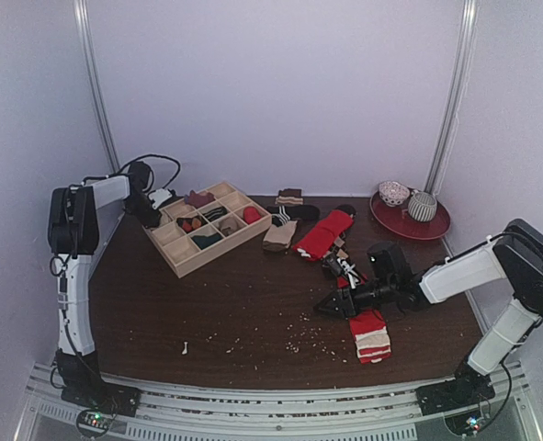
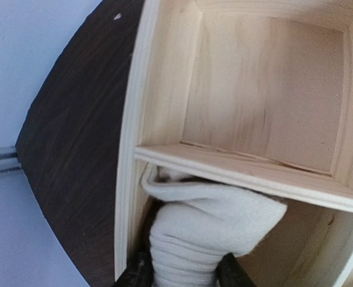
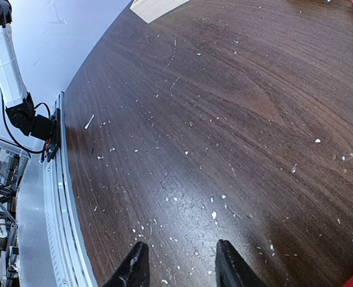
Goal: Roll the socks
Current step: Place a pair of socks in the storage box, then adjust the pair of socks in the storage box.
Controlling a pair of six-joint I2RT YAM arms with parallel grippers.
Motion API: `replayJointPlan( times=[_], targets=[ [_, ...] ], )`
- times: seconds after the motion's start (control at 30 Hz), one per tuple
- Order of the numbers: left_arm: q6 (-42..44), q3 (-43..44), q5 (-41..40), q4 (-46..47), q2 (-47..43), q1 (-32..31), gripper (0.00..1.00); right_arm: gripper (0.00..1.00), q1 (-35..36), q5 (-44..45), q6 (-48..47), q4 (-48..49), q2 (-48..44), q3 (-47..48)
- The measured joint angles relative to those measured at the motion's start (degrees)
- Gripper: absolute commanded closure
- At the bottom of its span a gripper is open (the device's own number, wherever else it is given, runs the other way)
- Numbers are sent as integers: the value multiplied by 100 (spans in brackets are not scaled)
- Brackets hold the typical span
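Note:
A red sock with a white-striped end (image 1: pixel 370 335) lies on the dark table, just right of my right gripper (image 1: pixel 330 306). That gripper (image 3: pixel 179 263) is open over bare table, with nothing between its fingers. A cream and tan sock (image 1: pixel 278 236) rests by the wooden tray's right corner. My left gripper (image 1: pixel 152 209) reaches into the tray's left corner compartment. There its fingers (image 2: pixel 137 272) press on both sides of a white ribbed sock bundle (image 2: pixel 206 224), which is tucked partly under a divider.
The wooden tray (image 1: pixel 190 260) holds several small sock bundles. A plain red sock (image 1: pixel 326 234), a black-and-white striped one (image 1: pixel 280 219) and a brown-and-cream one (image 1: pixel 289 196) lie behind. A red plate (image 1: pixel 432 225) with two bowls stands back right. White crumbs dot the table.

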Motion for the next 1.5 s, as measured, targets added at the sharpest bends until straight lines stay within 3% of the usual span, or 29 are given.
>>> replayJointPlan(
  times=[0.17,0.5,0.83,0.87,0.97,1.03,1.23,1.5],
  targets=[
    [-164,-83,28,52,-55,-11,47,62,0,7,4,0,-20,0],
    [-243,-98,398,-83,-177,55,34,62,0,22,33,7,-92,-17],
    [-542,31,605,57,-474,125,31,62,0,22,46,11,-96,-33],
    [-579,46,649,81,-535,151,33,62,0,20,48,15,-96,-33],
    [-739,61,774,151,-743,229,61,62,0,22,50,44,-96,-35],
    [-837,74,837,203,-890,278,71,62,0,20,50,59,-96,-35],
    [-960,85,1082,223,-1029,334,86,62,0,20,52,92,-96,-61],
    [-957,-151,1279,-26,-905,317,89,62,0,20,52,92,-96,-61]
  ],
)
